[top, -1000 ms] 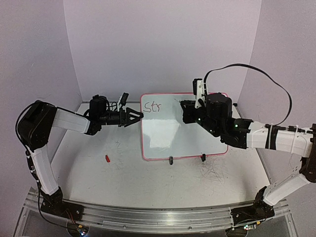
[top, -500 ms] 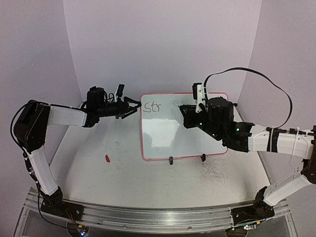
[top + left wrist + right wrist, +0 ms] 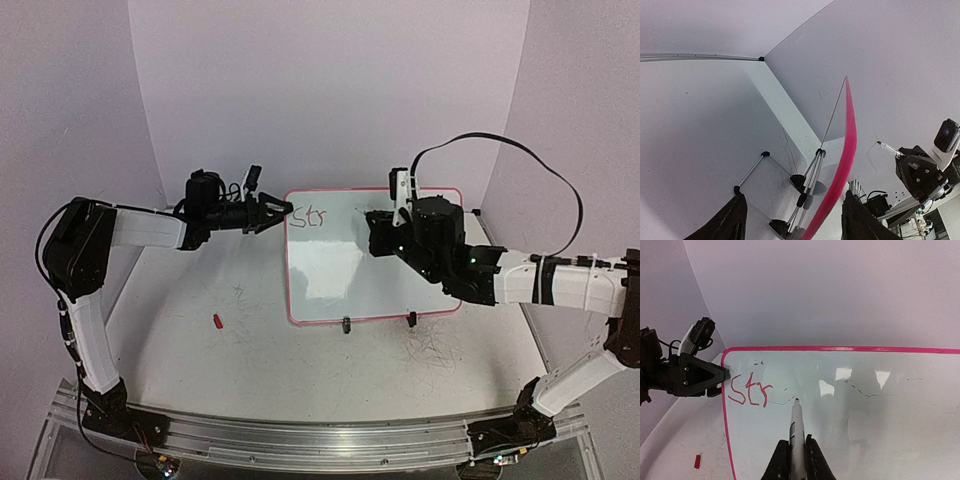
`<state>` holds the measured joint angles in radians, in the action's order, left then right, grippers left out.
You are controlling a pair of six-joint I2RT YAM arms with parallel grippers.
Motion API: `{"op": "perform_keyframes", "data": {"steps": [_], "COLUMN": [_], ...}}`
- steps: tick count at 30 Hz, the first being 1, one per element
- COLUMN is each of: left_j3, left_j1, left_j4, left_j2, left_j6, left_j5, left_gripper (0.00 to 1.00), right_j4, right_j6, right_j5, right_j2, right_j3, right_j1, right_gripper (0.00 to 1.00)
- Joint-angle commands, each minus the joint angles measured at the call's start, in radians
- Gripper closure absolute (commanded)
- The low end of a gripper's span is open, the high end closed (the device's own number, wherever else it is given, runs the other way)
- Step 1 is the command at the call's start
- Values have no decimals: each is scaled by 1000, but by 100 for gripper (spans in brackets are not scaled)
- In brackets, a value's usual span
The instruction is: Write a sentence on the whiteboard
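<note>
- A scuffed white tabletop (image 3: 300,370) with faint grey scribbles fills the lower half of the top view, closed in by plain lilac walls (image 3: 330,90). A small red cap-like piece (image 3: 217,321) lies alone at lower left of centre.
- Just above the frame's centre is the flat white whiteboard with a red-pink rim (image 3: 340,275), its two black clip feet (image 3: 346,324) at the near edge. The left wrist view shows it propped on thin wire legs (image 3: 752,172).
- Right of centre, the right gripper (image 3: 796,444) is clamped on a white-barrelled marker (image 3: 796,422). The marker's tip points at bare board just right of and below the writing, and has barely shifted over the last second. Whether it touches the board cannot be told.
- The left gripper (image 3: 278,212) has climbed only a little, staying near the board's upper left corner. Its fingers stand apart on either side of the rim, not pinched on it.
- Farthest, at the board's upper left, the sentence in thin red handwriting (image 3: 747,390) reads only "Str", the same as a second ago. On that evidence writing is paused while the board is steadied, and nearly all of it remains to be done.
</note>
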<state>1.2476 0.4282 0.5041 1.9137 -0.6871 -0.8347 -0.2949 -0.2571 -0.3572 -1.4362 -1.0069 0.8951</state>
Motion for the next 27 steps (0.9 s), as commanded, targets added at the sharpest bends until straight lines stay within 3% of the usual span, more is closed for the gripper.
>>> {"op": "perform_keyframes", "data": {"steps": [1,14,27], "left_j3": [19,-24,-26], "left_j1": [-5,2,37], "left_j4": [6,2,2], "left_j2": [-17,-36,-34], "left_j6": [35,25,56], "left_j5": [-18,8,-19], "left_gripper": [37,46,64], "right_j4": [-36,18,92], "right_j6": [-60,47,47], "right_j5": [-48,161,81], "right_j2": [6,12,-103], "right_j3": [-8,-44,-157], "right_j1": [-1,1,5], "right_gripper": [100,100,100]}}
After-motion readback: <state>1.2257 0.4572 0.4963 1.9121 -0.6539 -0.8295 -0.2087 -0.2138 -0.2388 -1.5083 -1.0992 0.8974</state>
